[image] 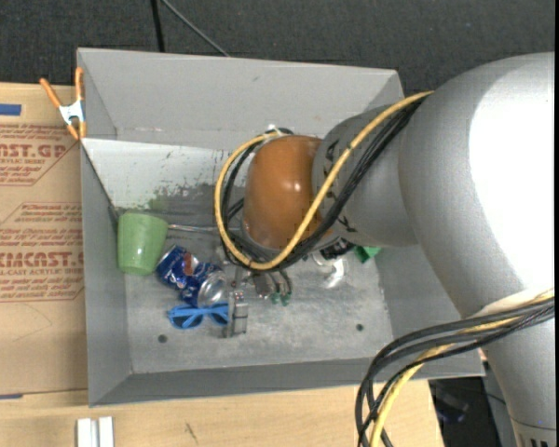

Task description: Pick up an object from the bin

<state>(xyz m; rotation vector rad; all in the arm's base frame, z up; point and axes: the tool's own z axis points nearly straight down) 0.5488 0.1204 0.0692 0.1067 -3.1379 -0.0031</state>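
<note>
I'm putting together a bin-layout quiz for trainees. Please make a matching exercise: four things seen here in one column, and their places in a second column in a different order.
Things
1. light green cup
2. crushed blue can
3. blue glasses-shaped frame
4. pincer

Places
A. immediately right of the glasses-shaped frame
B. leftmost, by the left wall of the bin
C. below the can in the view, towards the near wall
D. directly right of the cup

Pairs: 1-B, 2-D, 3-C, 4-A
</note>
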